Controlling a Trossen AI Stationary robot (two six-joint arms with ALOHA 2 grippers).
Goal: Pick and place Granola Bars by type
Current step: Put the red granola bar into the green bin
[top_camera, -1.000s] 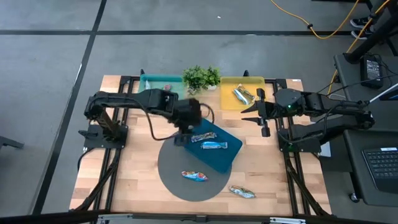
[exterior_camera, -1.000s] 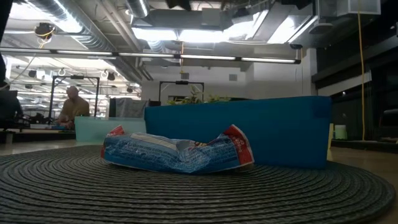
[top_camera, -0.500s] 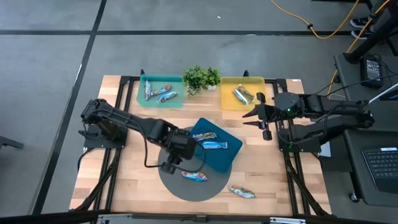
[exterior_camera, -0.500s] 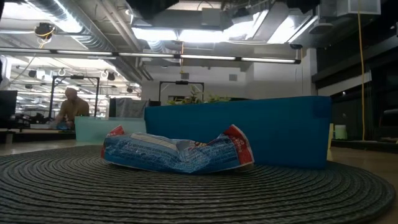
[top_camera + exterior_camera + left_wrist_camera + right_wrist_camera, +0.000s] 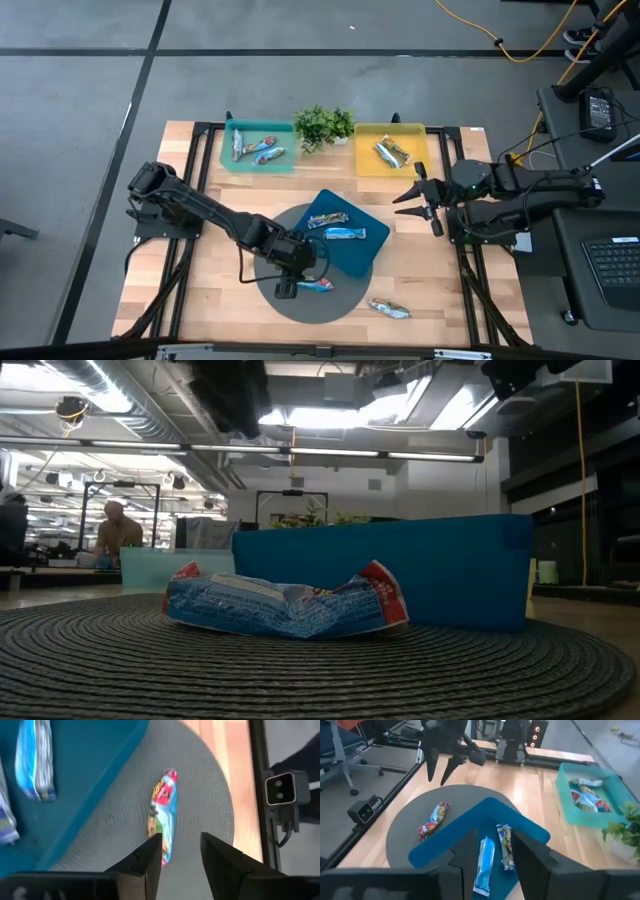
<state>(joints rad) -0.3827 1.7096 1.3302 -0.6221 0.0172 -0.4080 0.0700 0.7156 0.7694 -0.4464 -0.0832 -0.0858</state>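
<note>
we see left end effector (image 5: 288, 287) fingers parted, empty, over bar (image 5: 316, 285) on mat, lower centre. right end effector (image 5: 417, 199) parted, empty. trays partly filled; four bars left, we judge.

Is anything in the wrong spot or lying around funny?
Yes. One granola bar lies alone on the bare wood, off the round grey mat and outside every tray. Another bar sits crumpled on the mat, beside the left hand.

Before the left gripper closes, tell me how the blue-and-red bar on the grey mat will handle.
The blue-and-red bar looks crumpled and puffy, so probably light, its wrapper yielding. The shiny foil may slip between the left gripper fingers. It lies flat on the ribbed mat, so it is unlikely to roll.
</note>
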